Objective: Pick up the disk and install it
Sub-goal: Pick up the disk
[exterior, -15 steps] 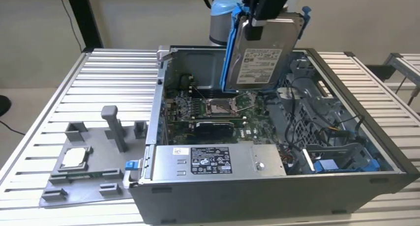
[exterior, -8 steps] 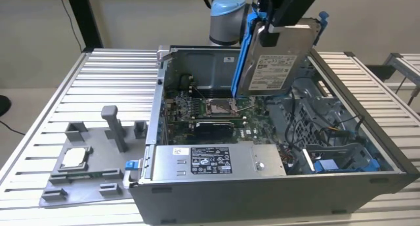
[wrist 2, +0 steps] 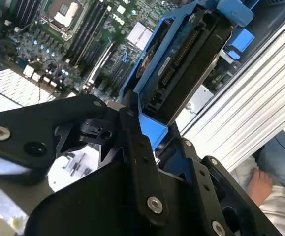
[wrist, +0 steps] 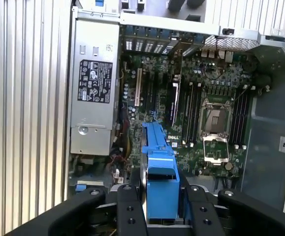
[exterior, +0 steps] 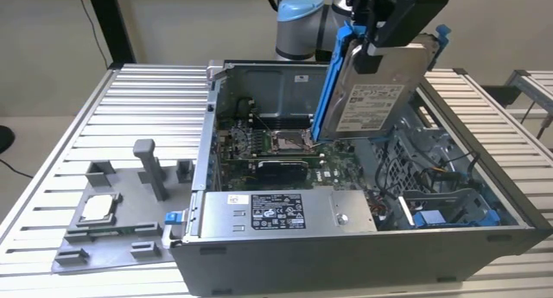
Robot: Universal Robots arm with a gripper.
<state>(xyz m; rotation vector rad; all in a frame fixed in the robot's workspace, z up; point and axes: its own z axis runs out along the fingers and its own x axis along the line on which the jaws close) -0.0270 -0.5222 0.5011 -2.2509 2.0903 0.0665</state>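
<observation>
Gripper (exterior: 379,48) clamps the disk (exterior: 373,107) by its upper end, holding it on edge, tilted, in the air above the open computer case (exterior: 346,262), over the motherboard (exterior: 333,171).

UR arm (exterior: 298,35) rises at far side of scene, wrist up high, gripper (exterior: 373,52) pointing down w/ black fingers (wrist: 127,211) clamped either side of the disk (exterior: 372,100), gripping its top end, holding it near-upright, slightly tilted, in mid-air.

Open computer case (exterior: 346,262), grey fixture tray (exterior: 121,245)
</observation>
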